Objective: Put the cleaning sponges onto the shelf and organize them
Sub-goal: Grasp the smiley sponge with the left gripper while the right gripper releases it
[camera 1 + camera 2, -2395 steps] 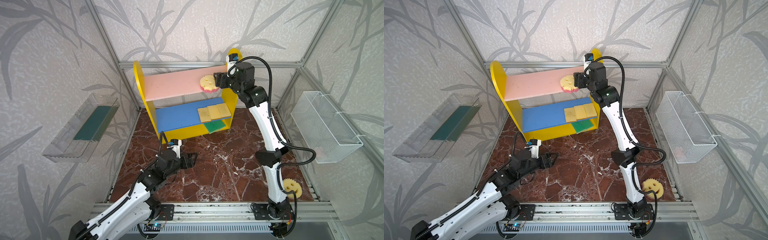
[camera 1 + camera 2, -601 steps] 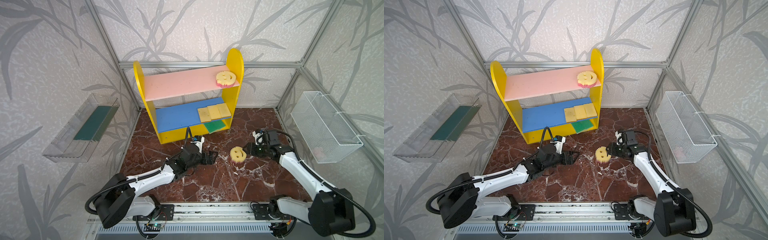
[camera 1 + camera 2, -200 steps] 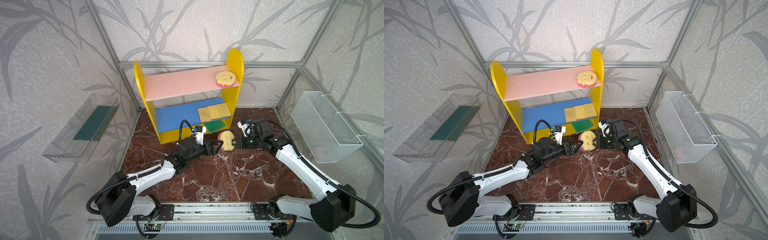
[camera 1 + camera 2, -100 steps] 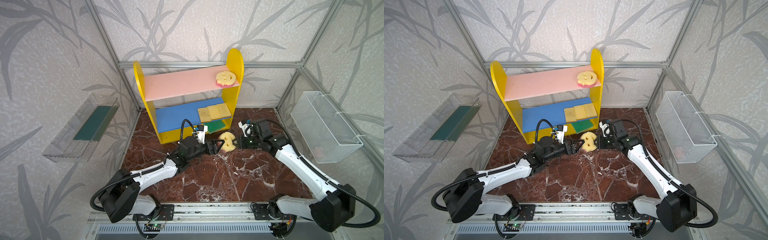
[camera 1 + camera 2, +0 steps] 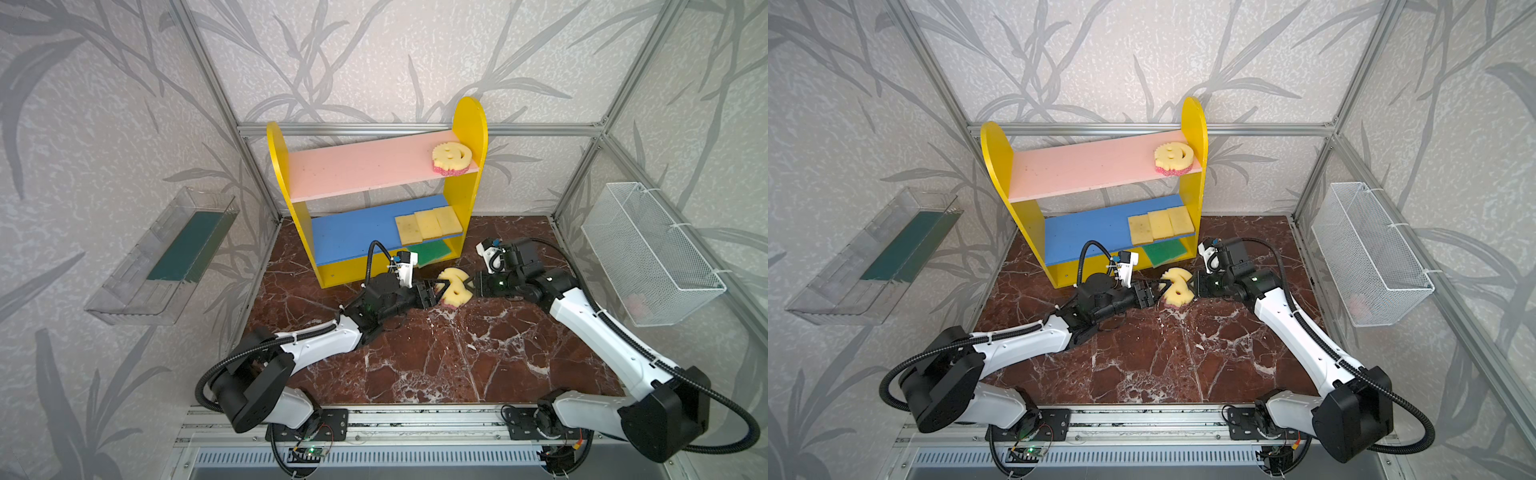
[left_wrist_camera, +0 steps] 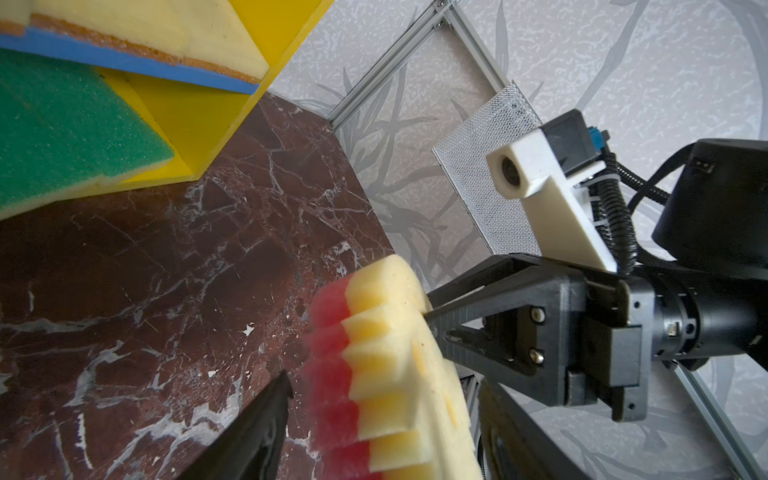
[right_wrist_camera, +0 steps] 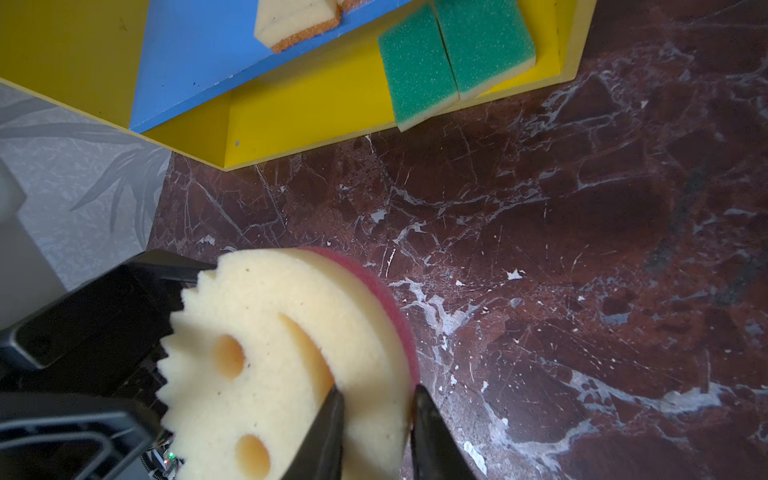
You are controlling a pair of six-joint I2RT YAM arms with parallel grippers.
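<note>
Right wrist view: right pincer (image 7: 376, 395) pinches the smiley sponge (image 7: 270, 353); in a top view left pincer (image 5: 437, 286) straddles it, jaws apart. Seemingly a handover: left should clamp, then right release.

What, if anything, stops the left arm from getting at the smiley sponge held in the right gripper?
Probably nothing, so yes. The right gripper pinches the smiley sponge at one side, in front of the shelf; its toothed side faces the left gripper, whose open fingers stand on either side of it.
</note>
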